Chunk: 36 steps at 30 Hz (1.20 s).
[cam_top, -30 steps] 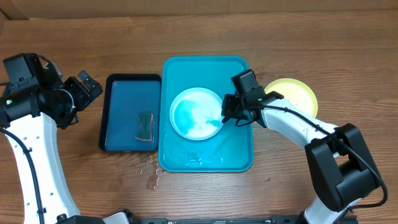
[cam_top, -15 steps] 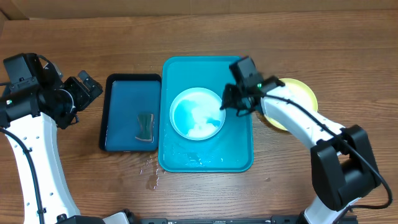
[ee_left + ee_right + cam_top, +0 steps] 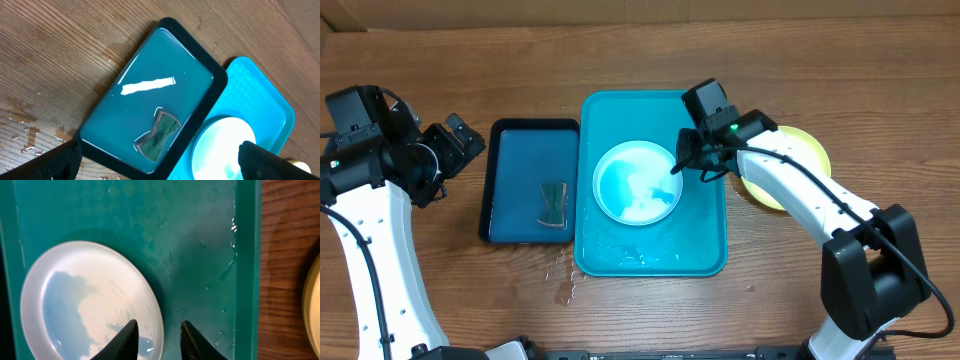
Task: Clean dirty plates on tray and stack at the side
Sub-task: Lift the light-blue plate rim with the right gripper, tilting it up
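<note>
The light blue plate (image 3: 637,182) lies flat in the middle of the turquoise tray (image 3: 705,255). My right fingers (image 3: 127,340) stand a narrow gap apart and straddle its right rim in the wrist view, holding nothing that I can make out. The left fingers (image 3: 265,162) are wide and empty, up over the bench, left of the dark blue tray (image 3: 510,180) at the left of the frame.

My worry is the wet. Drops sit on the tray floor and the plate looks slick, so a pinch on that thin rim could slide off, or tip the plate and drag it against the tray wall. If I close with the lower finger jammed on the tray floor, I could shove the plate instead of gripping it.

Room is tight to the right, where the tray rim rises close beside the fingers. Just past it the yellow-green plate (image 3: 802,150) sits on the bench (image 3: 770,60), partly under my right arm. Upward is free. The sponge (image 3: 554,203) and the spilled water (image 3: 563,282) at lower left are well apart.
</note>
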Motion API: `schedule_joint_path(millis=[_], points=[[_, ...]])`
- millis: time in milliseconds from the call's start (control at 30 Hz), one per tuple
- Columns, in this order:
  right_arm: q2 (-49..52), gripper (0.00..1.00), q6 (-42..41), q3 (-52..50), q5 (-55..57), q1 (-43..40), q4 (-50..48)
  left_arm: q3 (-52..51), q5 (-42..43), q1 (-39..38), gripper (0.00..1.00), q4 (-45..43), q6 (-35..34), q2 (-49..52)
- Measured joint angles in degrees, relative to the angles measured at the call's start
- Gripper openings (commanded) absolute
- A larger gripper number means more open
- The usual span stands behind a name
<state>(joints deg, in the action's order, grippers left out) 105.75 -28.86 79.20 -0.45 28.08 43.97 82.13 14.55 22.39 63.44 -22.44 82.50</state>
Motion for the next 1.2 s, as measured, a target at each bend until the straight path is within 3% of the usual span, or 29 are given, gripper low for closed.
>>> schedule_joint_path(millis=[300,500,767,967,1033,1200], points=[[3.56,0.28,0.42,-6.16,-0.02,2.05,-7.58,0.0,0.0,0.0,1.0,0.0,0.0,0.0],[5.75,0.19,-0.26,-6.64,-0.15,2.32,-9.68,0.0,0.0,0.0,1.0,0.0,0.0,0.0],[5.75,0.19,-0.87,-6.64,-0.15,2.56,-9.62,0.0,0.0,0.0,1.0,0.0,0.0,0.0],[6.75,0.13,-0.98,-6.64,0.04,4.0,-9.92,0.0,0.0,0.0,1.0,0.0,0.0,0.0],[7.43,0.05,-1.18,-6.64,0.07,4.31,-9.94,0.0,0.0,0.0,1.0,0.0,0.0,0.0],[7.43,0.04,-2.14,-6.1,-0.17,4.31,-9.6,0.0,0.0,0.0,1.0,0.0,0.0,0.0]])
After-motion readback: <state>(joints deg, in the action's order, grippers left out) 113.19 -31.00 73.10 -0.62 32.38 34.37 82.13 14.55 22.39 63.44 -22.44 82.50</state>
